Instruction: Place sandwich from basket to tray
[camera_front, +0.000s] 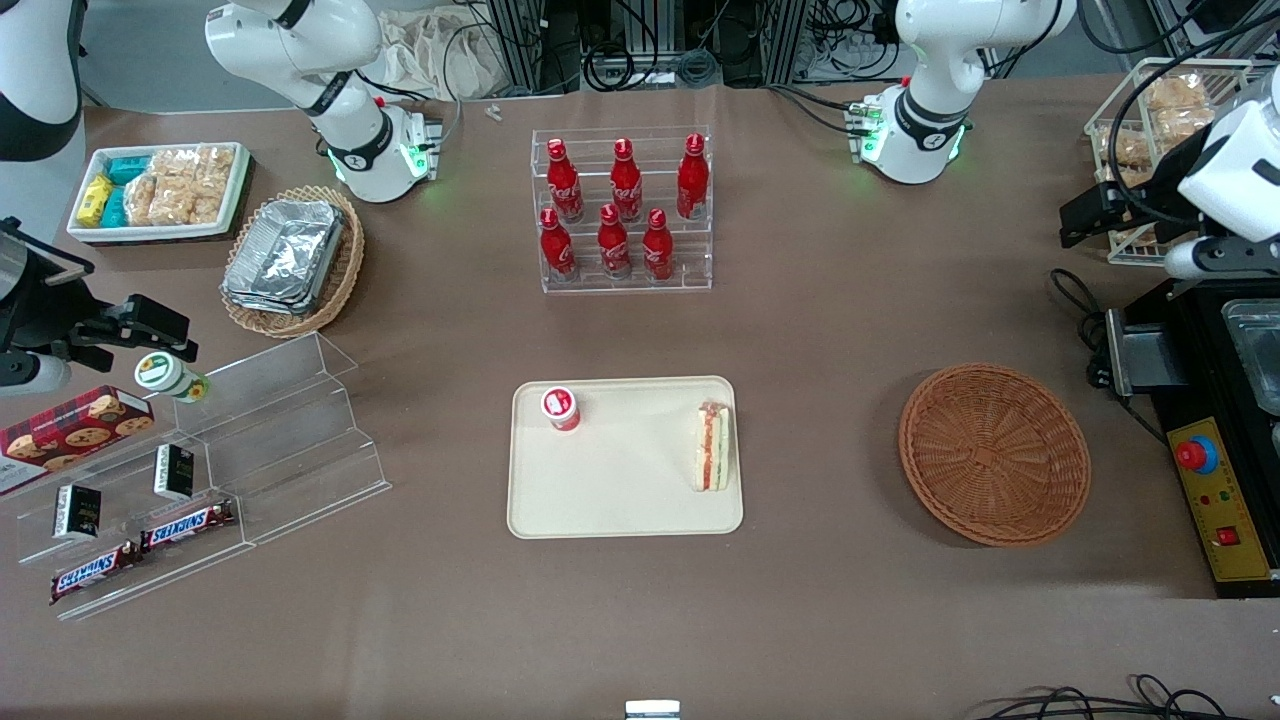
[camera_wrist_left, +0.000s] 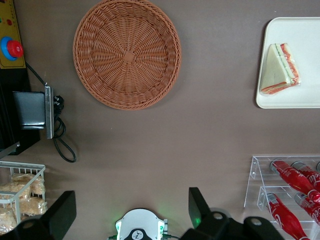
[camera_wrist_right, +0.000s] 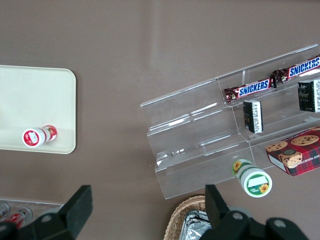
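Sandwich (camera_front: 713, 446), your one pale bread wedge, lies on the smooth cream tray (camera_front: 625, 500) at its edge nearest the basket (camera_front: 994, 453), long axis running toward the front camera, striped filling up. That round woven wicker basket holds nothing. Your gripper (camera_wrist_left: 131, 212) hangs high above the table's working-arm end, jaws wide apart.

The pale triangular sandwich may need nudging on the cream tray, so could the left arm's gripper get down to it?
Probably yes. The pale triangular sandwich lies uncovered on the cream plastic tray, and the open left gripper hangs high with nothing over it.
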